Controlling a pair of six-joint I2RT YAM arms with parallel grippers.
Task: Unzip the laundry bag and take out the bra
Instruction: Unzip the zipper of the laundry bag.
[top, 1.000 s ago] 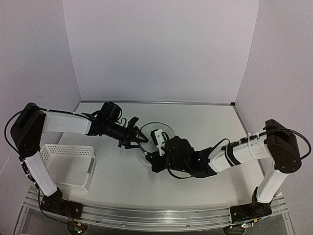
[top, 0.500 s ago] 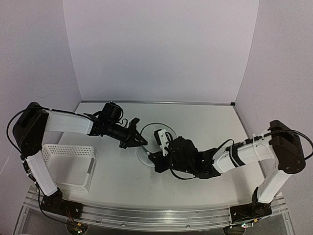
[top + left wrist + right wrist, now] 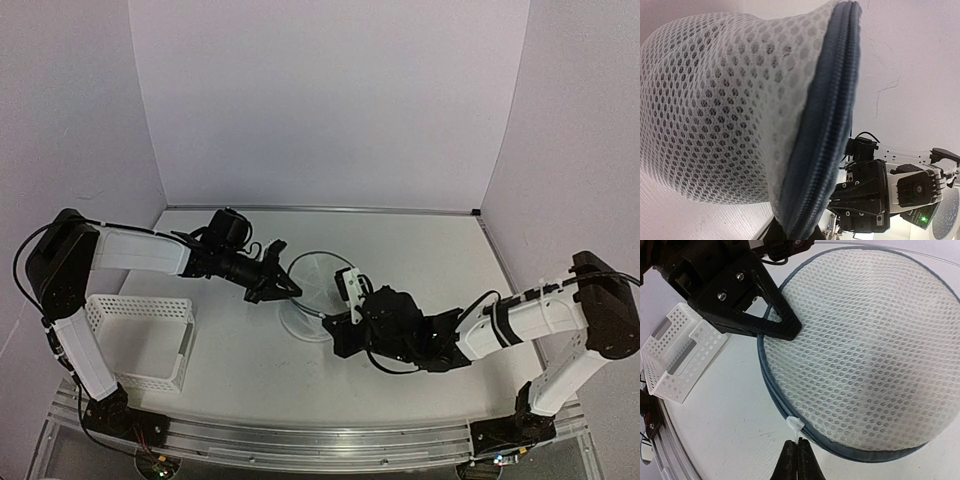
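Mesh laundry bag | left gripper clamped on rim | right gripper pinching zip tab

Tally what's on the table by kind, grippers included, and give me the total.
Mesh laundry bag: 1
White lattice basket: 1
Grippers: 2, the left gripper and the right gripper
Total: 4

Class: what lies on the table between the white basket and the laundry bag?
Only bare table separates the basket and the laundry bag, clearest in the right wrist view; the left gripper hangs above it.
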